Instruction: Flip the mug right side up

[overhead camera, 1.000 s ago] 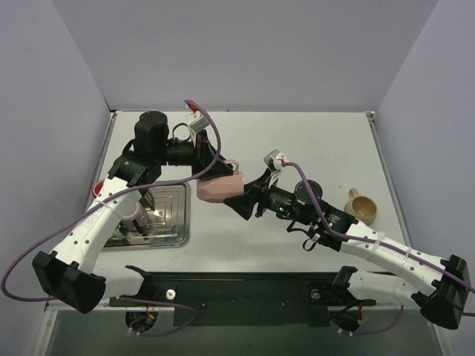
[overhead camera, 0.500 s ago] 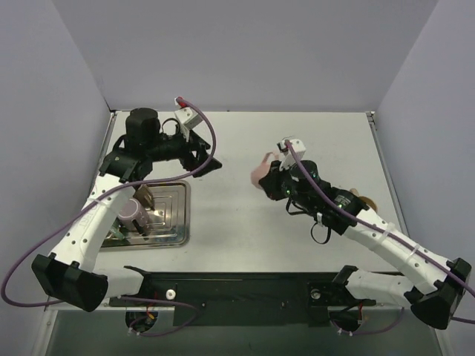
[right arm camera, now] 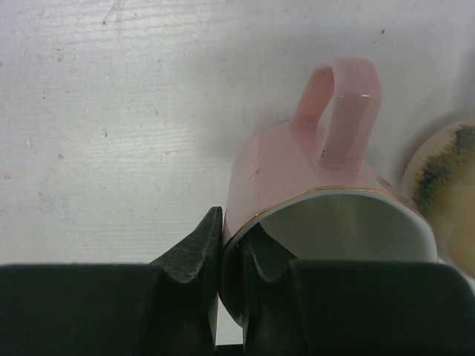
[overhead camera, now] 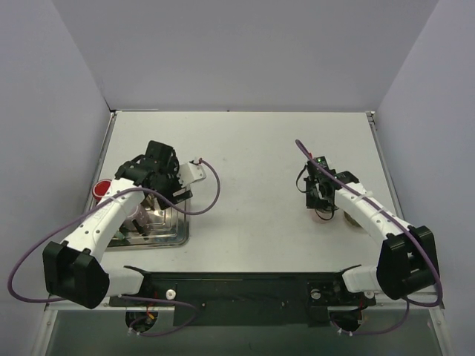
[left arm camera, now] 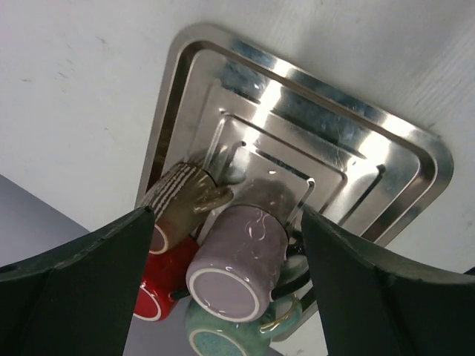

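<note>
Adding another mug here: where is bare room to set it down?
Free: the white table between the stepped steel tray and the pink mug, plus the strip along the back wall. Crowded: the tray corner holding the mugs, and the spot between pink mug and tan cup.

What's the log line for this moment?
right gripper: shut on pink mug wall, mouth toward wrist camera | left gripper: open over tray | tan mug: beside pink mug
</note>
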Controlling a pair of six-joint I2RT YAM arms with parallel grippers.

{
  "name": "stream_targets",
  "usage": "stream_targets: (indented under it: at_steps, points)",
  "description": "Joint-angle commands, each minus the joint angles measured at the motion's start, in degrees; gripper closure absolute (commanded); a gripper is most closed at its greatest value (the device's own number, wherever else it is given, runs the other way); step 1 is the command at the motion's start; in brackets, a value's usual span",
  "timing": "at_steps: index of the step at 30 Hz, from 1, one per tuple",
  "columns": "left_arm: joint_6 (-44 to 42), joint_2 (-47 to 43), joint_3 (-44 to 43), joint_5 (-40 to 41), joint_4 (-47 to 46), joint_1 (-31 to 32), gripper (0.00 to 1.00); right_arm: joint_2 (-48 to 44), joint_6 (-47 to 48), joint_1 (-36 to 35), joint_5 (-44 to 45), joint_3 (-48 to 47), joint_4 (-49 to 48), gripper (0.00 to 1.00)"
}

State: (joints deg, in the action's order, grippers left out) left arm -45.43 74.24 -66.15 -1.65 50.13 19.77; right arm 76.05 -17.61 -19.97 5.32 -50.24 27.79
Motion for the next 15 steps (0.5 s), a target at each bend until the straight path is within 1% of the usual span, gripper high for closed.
stream_targets:
  at_steps: [1,3,5,6,8,10,11,12,13,14,15]
  points:
    - [-8.6,-1.1,3.4,5.6,4.4,-0.3,0.09,1.9,2.5,1.9,-0.4,-0.8,-2.7,1.00]
    - [-9.5,-1.3,6.0,8.4,2.0,-0.3,0.09,2.5,2.6,2.6,-0.6,-0.7,-3.4,1.00]
    - [-10.9,-1.8,8.5,10.3,-1.2,-0.7,0.09,2.7,2.7,2.9,-0.4,-0.8,-3.2,0.87]
    - [-12.0,-2.1,9.4,11.4,-2.6,-1.0,0.09,2.4,2.8,2.9,-0.3,-1.0,-2.5,0.67]
    - [-13.2,-1.9,10.5,12.5,-6.2,-1.5,0.09,1.6,2.9,2.9,0.1,-1.9,-1.1,0.47]
    - [-14.6,-1.3,11.0,13.2,-9.7,-2.1,0.10,-0.4,2.9,2.7,0.4,-2.4,0.4,0.38]
    - [-15.4,-1.0,11.3,13.4,-10.7,-2.3,0.11,-2.4,2.9,2.6,0.7,-2.7,0.9,0.37]
    - [-17.7,-0.2,11.7,13.7,-13.2,-2.4,0.15,-3.4,3.2,2.1,0.9,-3.1,1.9,0.09]
    - [-18.9,0.5,12.3,14.0,-14.2,-2.5,0.15,-5.6,3.4,1.9,1.5,-3.2,2.6,0.02]
    - [-22.3,1.1,12.6,14.1,-15.2,-2.5,0.17,-7.5,4.1,1.3,1.8,-3.5,3.5,0.02]
    - [-24.0,2.6,13.0,14.0,-15.6,-2.5,0.17,-9.0,4.3,1.2,2.2,-3.6,3.8,0.02]
